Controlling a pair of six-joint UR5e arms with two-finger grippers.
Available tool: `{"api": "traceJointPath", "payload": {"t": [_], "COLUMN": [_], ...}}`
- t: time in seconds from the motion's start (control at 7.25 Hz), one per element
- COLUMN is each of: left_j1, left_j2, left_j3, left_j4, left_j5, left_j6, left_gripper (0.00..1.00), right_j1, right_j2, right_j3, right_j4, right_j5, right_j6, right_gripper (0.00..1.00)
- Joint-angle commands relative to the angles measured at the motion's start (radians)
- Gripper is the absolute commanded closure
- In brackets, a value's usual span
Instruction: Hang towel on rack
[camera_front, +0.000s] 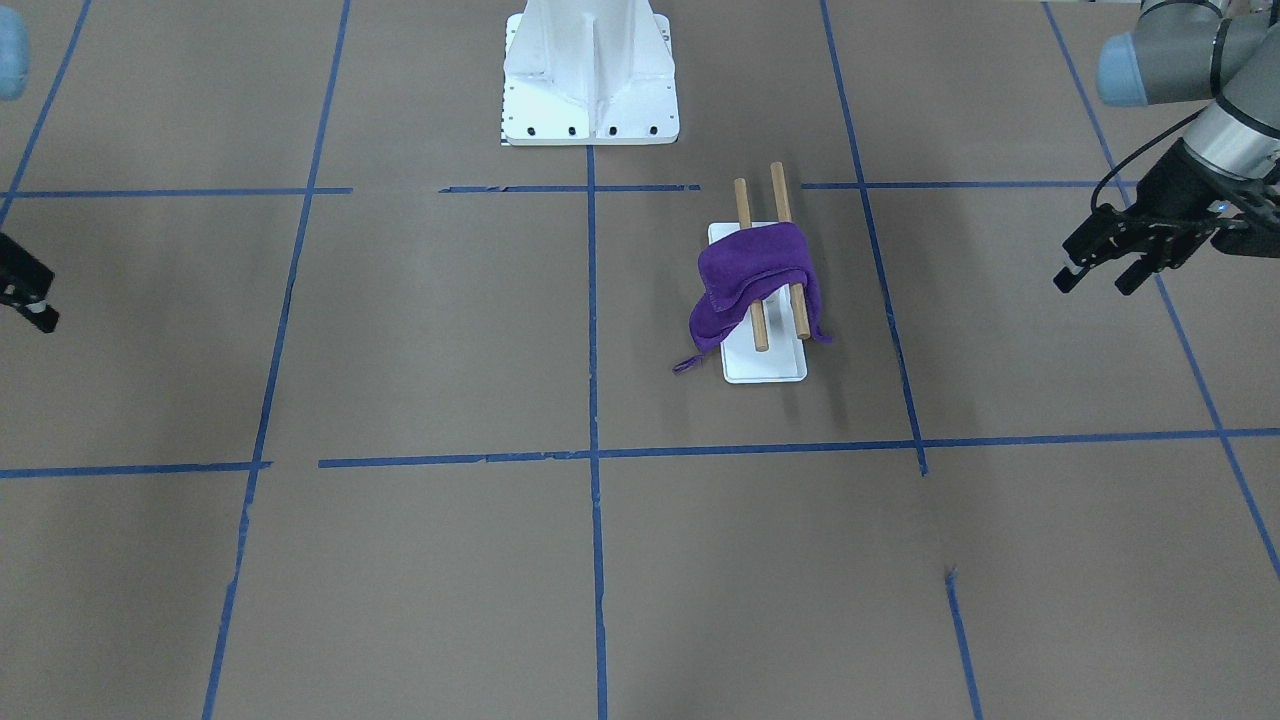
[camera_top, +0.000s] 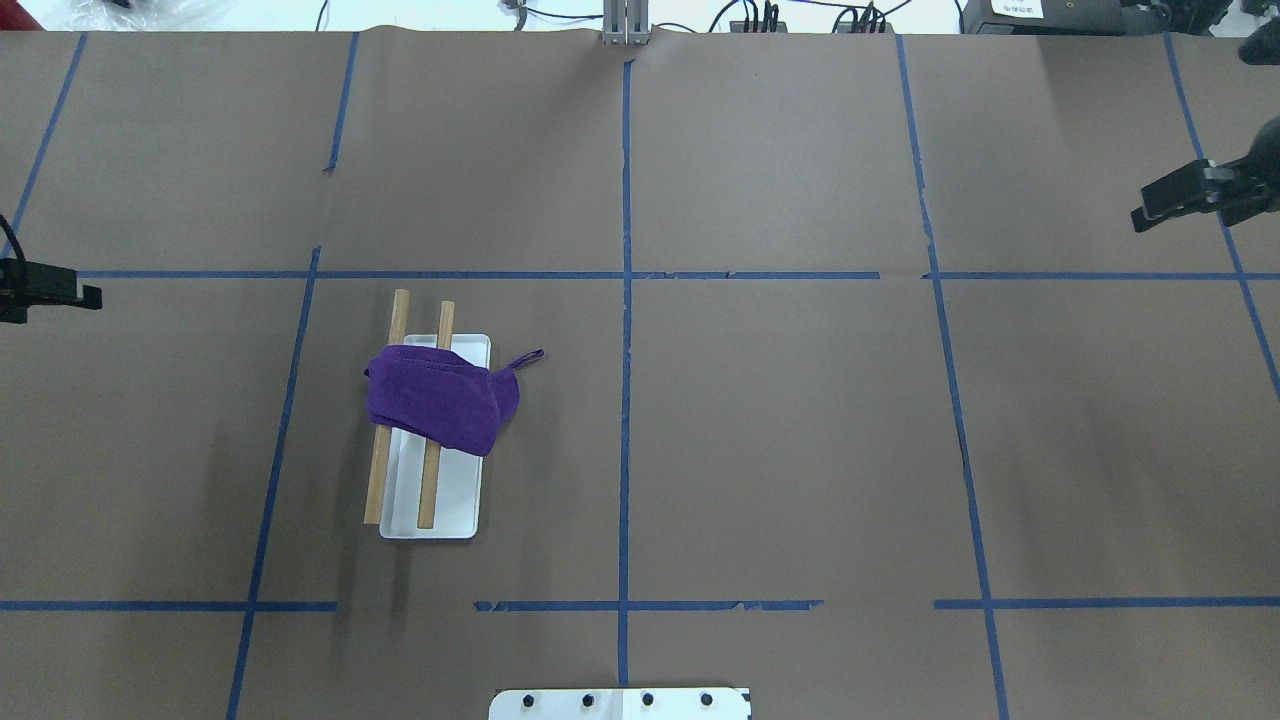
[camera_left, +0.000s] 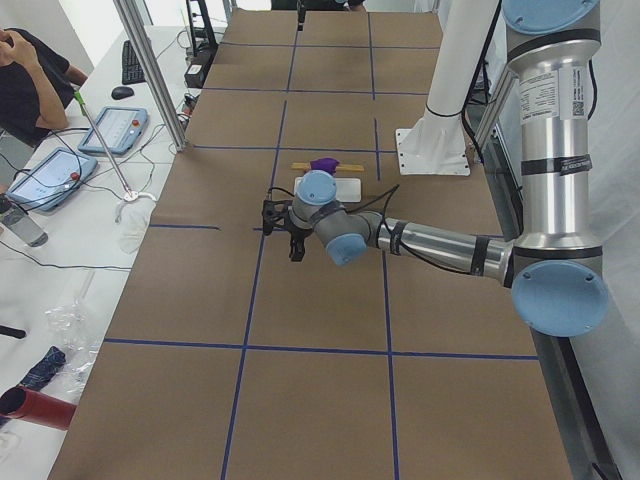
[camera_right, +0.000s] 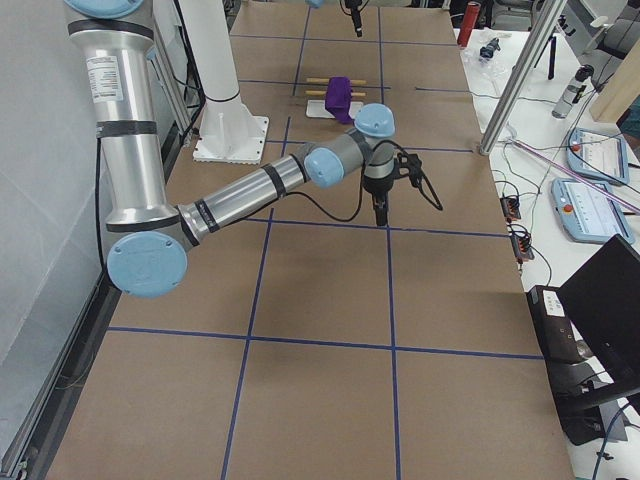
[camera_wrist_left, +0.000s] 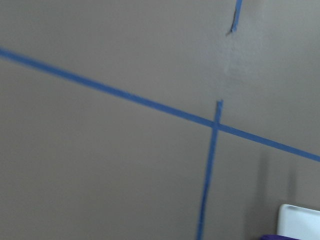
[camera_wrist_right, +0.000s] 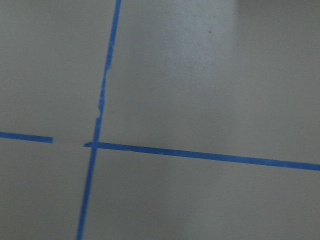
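A purple towel lies draped across both brown dowels of the rack, one end hanging down to the white base. The overhead view shows the towel over the middle of the rack. My left gripper is open and empty, hovering well off to the side of the rack; it is at the left edge of the overhead view. My right gripper is far away on the other side, cut off at the front view's edge; its jaws are open.
The white bolted robot pedestal stands behind the rack. Blue tape lines cross the brown table. A corner of the rack's base shows in the left wrist view. Tablets and poles lie past the table's end.
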Motion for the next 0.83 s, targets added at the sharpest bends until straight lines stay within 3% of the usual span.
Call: {"api": "traceJointPath", "payload": {"t": [0.0,0.14,0.28,0.41,0.55,0.69], "left_j1": [-0.191,-0.324,-0.406,-0.445,-0.445,-0.441], "left_j2": [0.089,0.055,-0.022,-0.119,-0.124,-0.118], "left_j3": [0.006,-0.003,-0.006,-0.008,-0.008,0.000], "left_j4": [0.059,0.269,0.503,0.796,0.984,0.992], "left_j5": [-0.040,-0.112,-0.116,-0.116,-0.121,-0.121], "left_j6": [0.582,0.749,0.892,0.954,0.976,0.971], "left_gripper": [0.00,0.00,0.00,0.00,0.00,0.00], "right_j1": [0.204,0.273,0.304,0.315,0.313,0.306], "right_j2": [-0.035,0.003,0.011,-0.021,-0.052,-0.084], "right_j3": [-0.132,-0.122,-0.117,-0.108,-0.100,-0.070], "right_j4": [-0.150,-0.317,-0.399,-0.404,-0.394,-0.392], "right_j5": [0.050,0.041,0.039,0.036,0.039,0.029], "right_j6": [-0.423,-0.583,-0.648,-0.658,-0.670,-0.669], "right_gripper": [0.00,0.00,0.00,0.00,0.00,0.00]}}
